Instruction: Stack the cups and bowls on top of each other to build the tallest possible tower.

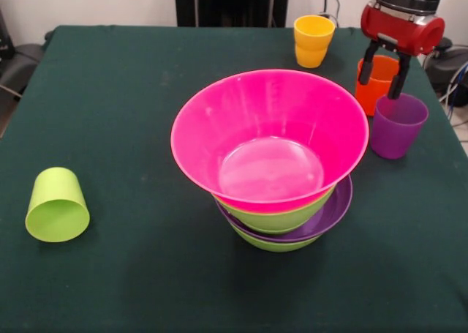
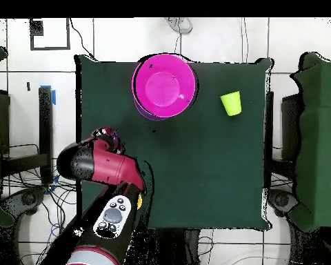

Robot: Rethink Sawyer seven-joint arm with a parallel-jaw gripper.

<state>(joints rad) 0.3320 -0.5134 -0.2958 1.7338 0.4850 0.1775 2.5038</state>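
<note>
While the gripper point(image 1: 385, 74) hung with its fingers spread apart over the orange cup point(image 1: 374, 84), the purple cup point(image 1: 397, 125) stood just beside. The tower point(image 1: 281, 168), pink bowl point(image 1: 269, 135) uppermost, sat mid-table; the green cup point(image 1: 57, 206) lay tipped well apart.

— We see a dark green counter point(image 1: 146, 289), plain and unpatterned. Just beside the pincer point(image 1: 385, 73), whose two fingers point(image 1: 368, 62) are black under a red and black body, we have an orange cup point(image 1: 371, 88) and a translucent purple cup point(image 1: 397, 126).

— Agreed. A little further from the pincer stands a yellow-orange cup point(image 1: 313, 40). Well apart from it we count a lime green cup point(image 1: 57, 205) on its side.

— And between those, we note the tower point(image 1: 281, 179): glossy pink bowl point(image 1: 269, 139) uppermost, then lime green, a purple bowl point(image 1: 333, 212), and lime green lowest.
</note>
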